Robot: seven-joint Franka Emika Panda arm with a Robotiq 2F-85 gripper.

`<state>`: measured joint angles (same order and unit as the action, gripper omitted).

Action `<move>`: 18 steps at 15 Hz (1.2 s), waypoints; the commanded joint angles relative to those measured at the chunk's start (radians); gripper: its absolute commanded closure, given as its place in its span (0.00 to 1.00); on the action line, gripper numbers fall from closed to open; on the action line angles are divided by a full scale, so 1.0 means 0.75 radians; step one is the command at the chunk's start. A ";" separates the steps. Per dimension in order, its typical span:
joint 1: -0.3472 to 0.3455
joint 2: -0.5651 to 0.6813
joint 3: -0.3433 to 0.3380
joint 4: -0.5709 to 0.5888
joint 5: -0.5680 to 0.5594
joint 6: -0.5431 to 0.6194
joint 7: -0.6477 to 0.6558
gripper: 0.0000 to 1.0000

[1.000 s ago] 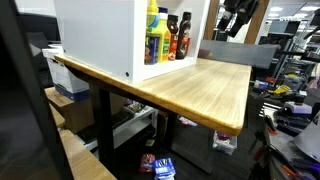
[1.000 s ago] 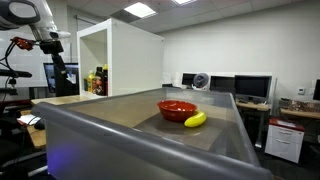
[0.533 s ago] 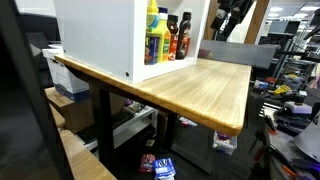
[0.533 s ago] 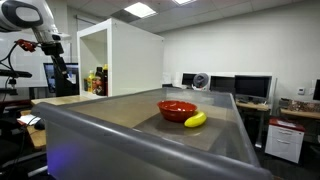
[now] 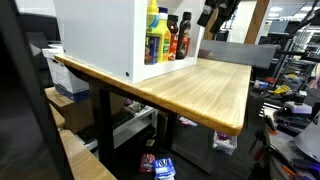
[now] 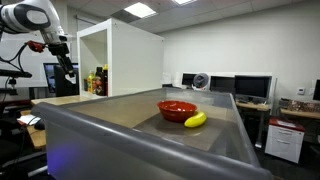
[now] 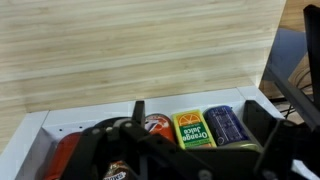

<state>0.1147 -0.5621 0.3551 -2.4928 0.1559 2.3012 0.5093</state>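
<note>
Hand [image 5: 212,12]: black, two-fingered, jaws spread wide, nothing between them. It hangs in the air just outside the open front of the white, flat-panelled box cabinet [image 5: 100,35], touching nothing. In an exterior view it shows dark against the room at the cabinet's front edge [image 6: 69,74].

Nearest things: a row of plastic sauce bottles [image 5: 168,36] standing upright inside the cabinet, close together.
- Tall yellow bottle with a green label [image 5: 153,35].
- Beside it, dark bottles with black caps [image 5: 178,36].

Wrist view: the hand [image 7: 200,140] frames cans and a small carton; a glossy yellow-and-green label [image 7: 195,130] sits between a red one [image 7: 155,123] and a dark blue one [image 7: 228,125].

The cabinet stands on the table [image 5: 200,90], pale, straight-grained wood with a rounded edge.

Apart from these: a round, shiny red bowl [image 6: 177,109] and a curved yellow banana [image 6: 195,119] just beside it, on a smooth grey surface [image 6: 120,125].
</note>
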 commanded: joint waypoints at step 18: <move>-0.013 0.141 -0.034 0.087 -0.117 0.138 -0.002 0.00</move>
<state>0.0973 -0.4574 0.3370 -2.4285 0.0731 2.4051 0.5047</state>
